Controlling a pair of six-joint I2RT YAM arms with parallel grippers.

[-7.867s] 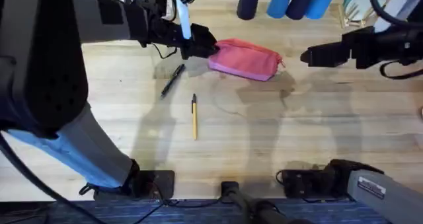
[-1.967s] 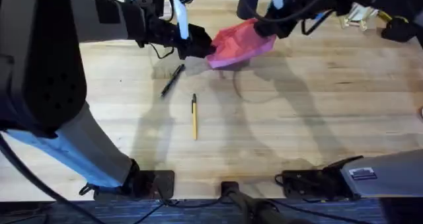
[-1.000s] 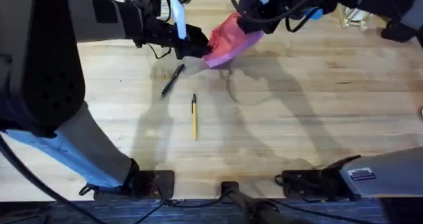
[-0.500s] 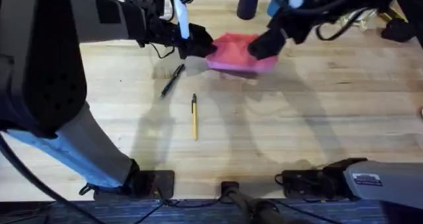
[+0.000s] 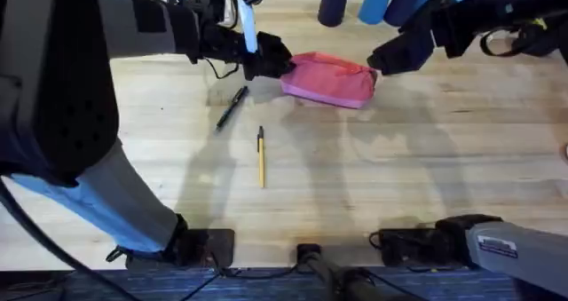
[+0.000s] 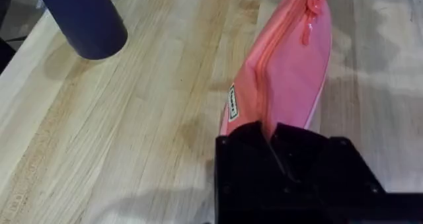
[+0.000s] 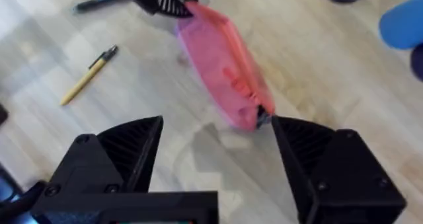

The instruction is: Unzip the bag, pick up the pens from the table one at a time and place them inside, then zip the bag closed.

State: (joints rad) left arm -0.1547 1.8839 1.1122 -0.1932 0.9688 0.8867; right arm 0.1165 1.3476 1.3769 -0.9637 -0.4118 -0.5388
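Overhead, bag: the soft pink oblong fabric pouch [image 5: 329,79] is held up by its left end at the far middle of the light wooden plank table [image 5: 399,177], zipper seemingly not yet drawn.
Overhead, pens: the slim black pen [image 5: 232,106] lies near-left of the pouch; the yellow-tan pen with dark tip [image 5: 261,156] lies nearer, both well apart from the pouch.
Overhead, left end effector [image 5: 277,59]: at the pouch's left end, touching it.
Overhead, right end effector [image 5: 383,59]: just beside the pouch's right end.
Left wrist, grip: the black fingers [image 6: 291,159] are clamped on the pouch's end fabric beside a small white label [image 6: 232,103]; the zipper pull [image 6: 309,27] shows at the opposite end.
Right wrist, state: its jaws stand wide apart, holding nothing, with the pouch's right end between them.
Step advice: unzipping likely goes best if the left grip anchors the fabric firmly while the right pinches the pull itself, not cloth, and draws along the zipper line toward the left.
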